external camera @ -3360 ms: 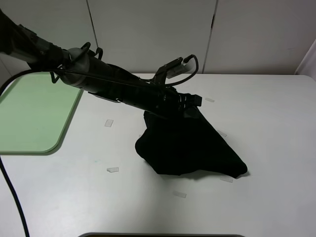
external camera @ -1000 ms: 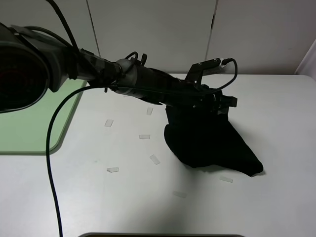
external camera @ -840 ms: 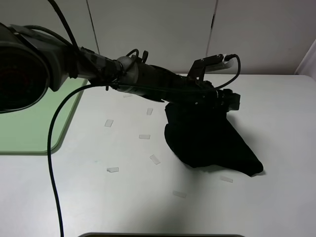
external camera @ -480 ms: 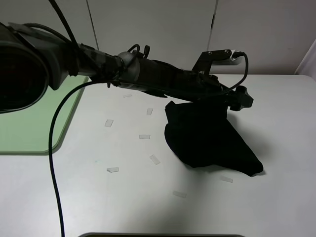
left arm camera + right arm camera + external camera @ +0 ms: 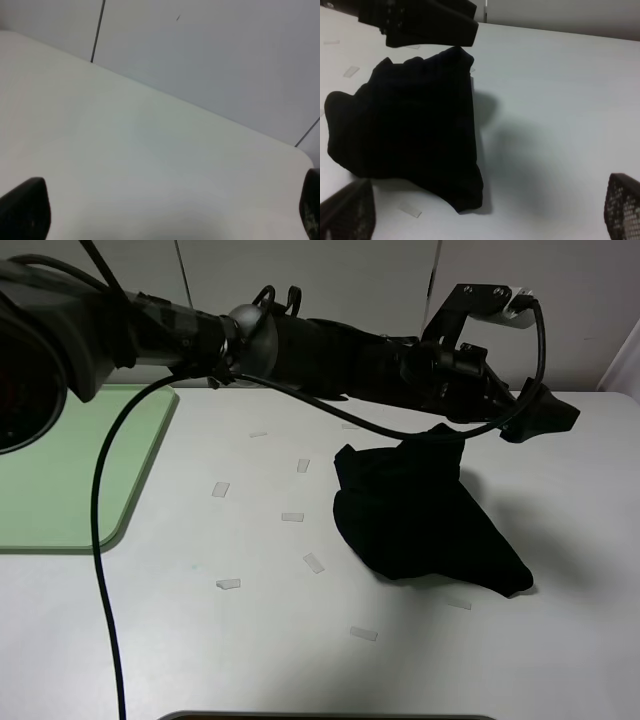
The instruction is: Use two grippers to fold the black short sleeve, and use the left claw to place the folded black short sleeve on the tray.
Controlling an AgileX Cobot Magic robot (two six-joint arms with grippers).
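The left pincer (image 5: 545, 418) hangs above the bench (image 5: 560, 640) with its jaws spread wide and nothing between them, reaching across to the right side just past the upper edge of the black short sleeve (image 5: 420, 515). That garment lies bunched on the bench below and back toward the arm's base, its long axis slanting from the upper peak near the pincer down toward the near right. The tray (image 5: 70, 470) sits well apart at far left; the right pincer (image 5: 480, 210), likewise wide open, looks down on the cloth.

White table (image 5: 560, 660) — small pale tape strips (image 5: 315, 562) scattered on it; grey wall panels (image 5: 310, 280) behind.
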